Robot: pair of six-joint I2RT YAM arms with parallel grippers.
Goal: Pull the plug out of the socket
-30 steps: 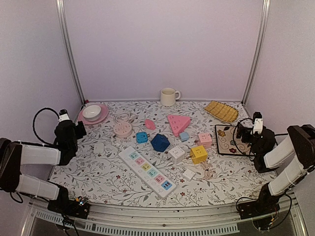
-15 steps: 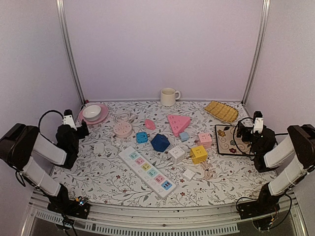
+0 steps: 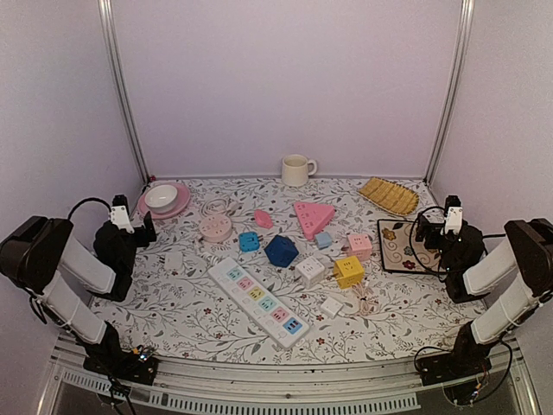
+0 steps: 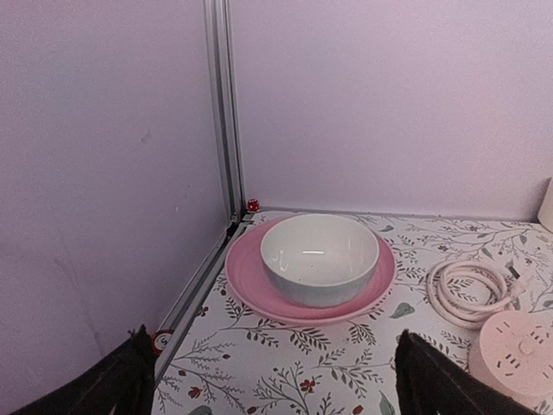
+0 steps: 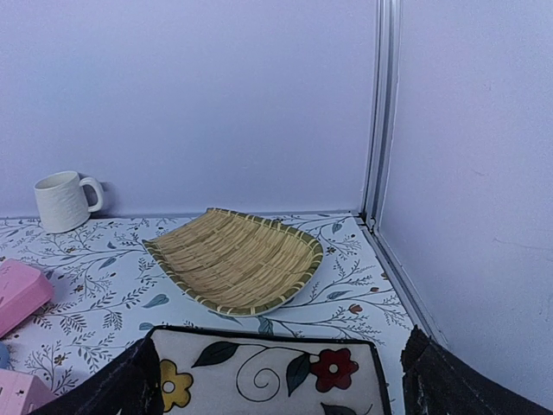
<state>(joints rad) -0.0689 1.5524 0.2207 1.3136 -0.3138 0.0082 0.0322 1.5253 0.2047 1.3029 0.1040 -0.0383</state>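
Floral table (image 3: 190, 320) holds long power strip (image 3: 257, 302) at centre. Left gripper (image 4: 275, 380) wide apart, empty, facing bowl (image 4: 320, 257). Right gripper (image 5: 276, 380) also wide apart, empty, facing woven tray (image 5: 233, 259).

Left arm (image 3: 86, 270) and right arm (image 3: 492, 268): black joints, white links, looping black cables (image 3: 79, 207).

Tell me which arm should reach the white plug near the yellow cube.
Probably right: the white plug lies right of centre, closer to the right gripper than the left gripper.
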